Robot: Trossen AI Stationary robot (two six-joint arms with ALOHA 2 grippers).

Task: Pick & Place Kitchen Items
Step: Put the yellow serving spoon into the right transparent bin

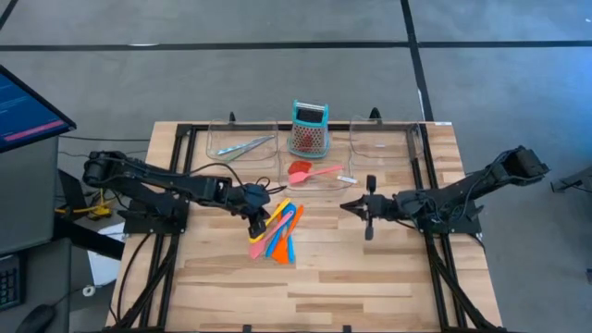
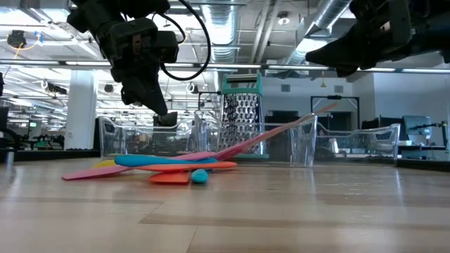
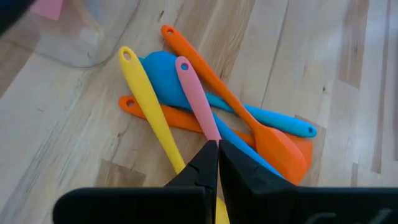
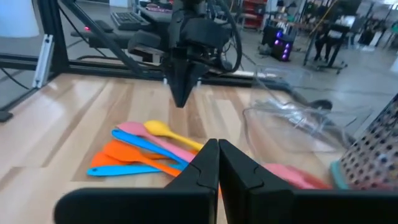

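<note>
Across the pale wooden plank desk [image 1: 370, 277], three clear plastic trays [image 1: 242, 146] line the far edge, with a teal-topped perforated metal grater [image 1: 310, 128] standing in the middle one beside a red spatula and pink spoon [image 1: 313, 172], and silvery metal tongs [image 1: 242, 147] lying in the left one. Near the desk's middle, a heap of slim plastic spoons and spatulas [image 1: 277, 230] in orange, blue, pink and yellow lies crossed together. Directly above that heap hovers the left end effector [image 1: 255, 216], fingers pressed shut on nothing, while the right end effector [image 1: 350, 207], likewise closed and empty, hangs well apart to the right.
</note>
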